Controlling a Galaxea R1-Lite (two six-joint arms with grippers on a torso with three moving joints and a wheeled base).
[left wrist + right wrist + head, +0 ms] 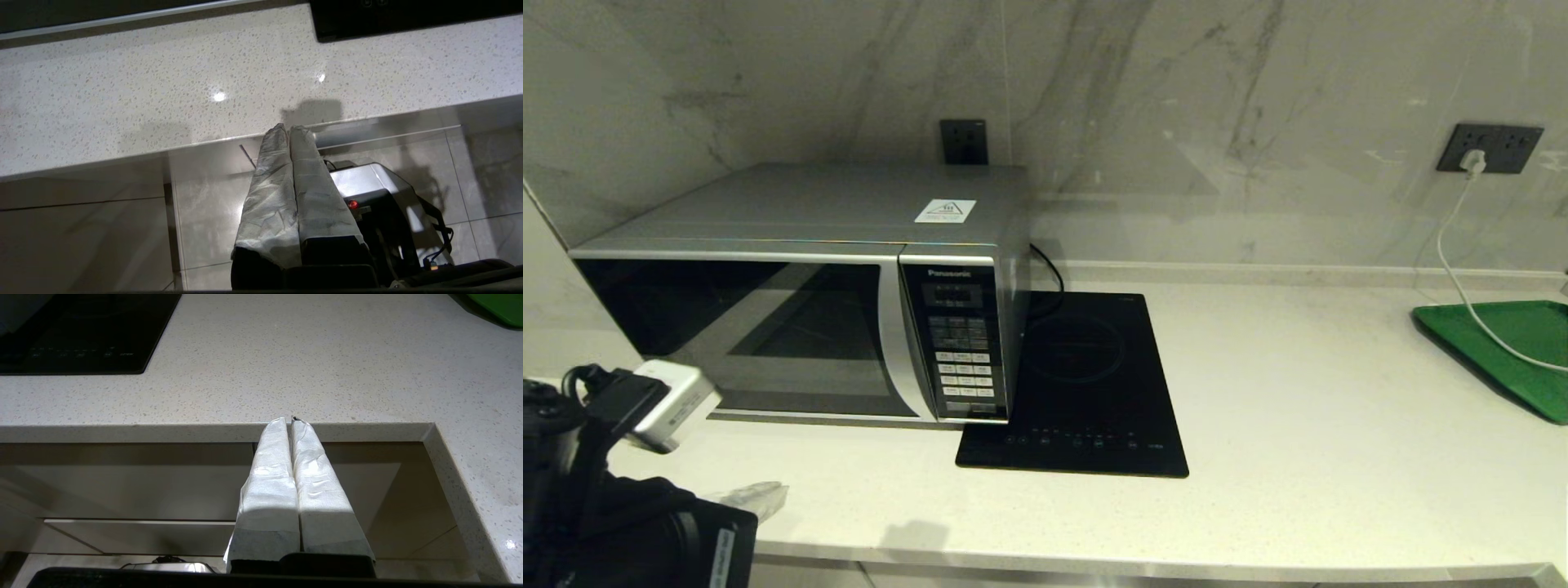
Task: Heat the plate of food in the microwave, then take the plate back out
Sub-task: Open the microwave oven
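The microwave [800,294] sits on the pale speckled counter [1298,425] at about 9 o'clock in the head view, its dark glass door fully shut and its black keypad panel [961,347] on the side nearest the hob. A white triangle sticker [945,211] lies on its top. No plate of food shows in any view; the dark door glass does not let me tell what is inside.

Touching the microwave's side at its front corner, the flat black induction hob [1086,384] lies at the centre of the counter. A green tray [1503,347] rests at 3 o'clock, well apart from the hob, with a white cable [1462,269] running across it up to a dark wall socket [1490,147] at 2 o'clock. A second dark socket [964,141] sits on the marble wall behind the microwave at 12 o'clock.

The left gripper [289,130] hangs at 7 o'clock in the head view, at the counter's front edge. Its 2 white-wrapped fingers [278,183] press flat together with nothing between them. Below them the glossy tiled floor and part of the robot's base [367,192] show.

The right gripper [291,421] is parked in front of the counter's edge, between the hob and the tray. Its 2 wrapped fingers [322,486] also lie closed against each other, holding nothing.
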